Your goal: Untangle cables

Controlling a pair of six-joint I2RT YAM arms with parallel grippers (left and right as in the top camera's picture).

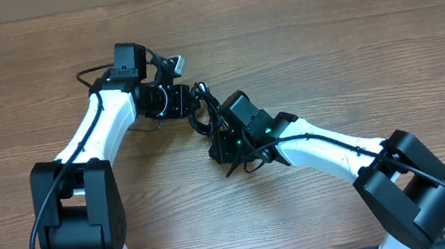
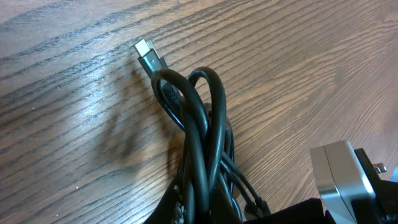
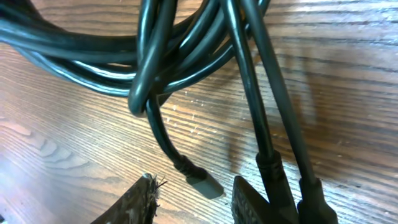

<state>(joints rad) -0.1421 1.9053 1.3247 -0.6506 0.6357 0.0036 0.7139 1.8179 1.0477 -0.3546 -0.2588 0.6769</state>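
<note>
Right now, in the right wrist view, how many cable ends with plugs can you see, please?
3. A silver-tipped plug at bottom centre; a black plug body just right of it; a second black plug body at the bottom-right edge, both tips cut off. The tangle may hide more.

This looks like a robot lab: a white left arm [image 1: 105, 123] and right arm [image 1: 330, 146] stand on a wooden table [image 1: 367, 34].

The cables [image 1: 200, 110] hang bunched above the counter [image 1: 349, 28] near its middle, between the two arms. The left end effector [image 1: 174, 99] is at their left side and the right end effector [image 1: 222, 135] at their near right. One plug [image 2: 149, 55] juts out beyond the bunch's far side. A second plug [image 3: 205, 185] hangs just ahead of the right end effector.
</note>
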